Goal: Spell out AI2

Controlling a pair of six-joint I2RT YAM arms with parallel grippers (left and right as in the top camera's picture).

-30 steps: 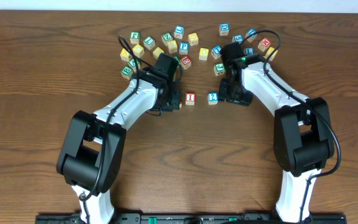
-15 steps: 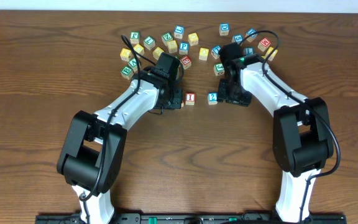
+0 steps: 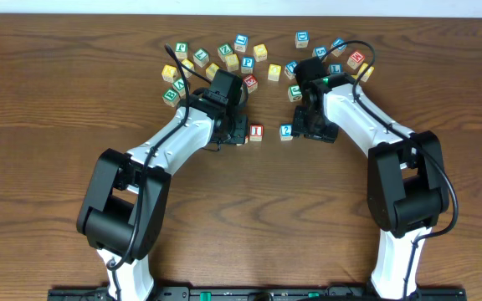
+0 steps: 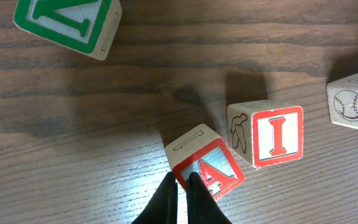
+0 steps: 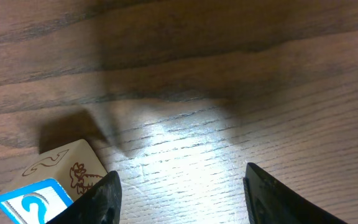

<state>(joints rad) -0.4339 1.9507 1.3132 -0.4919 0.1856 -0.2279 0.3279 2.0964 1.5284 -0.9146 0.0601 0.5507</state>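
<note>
Wooden table (image 3: 48, 100). Left gripper (image 4: 182, 182): jaws together, tips against the A block (image 4: 209, 165), which sits skewed just beside the I block (image 4: 272, 134). Right gripper (image 5: 179, 190): jaws apart, empty, beside the 2 block (image 5: 33, 200) on the I block's other side. Blocks likely light, rigid, smooth; grip opposite flat faces.

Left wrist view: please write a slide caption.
Closed left gripper at the tilted red-bordered wooden A block, beside the red-bordered wooden I block.
</note>
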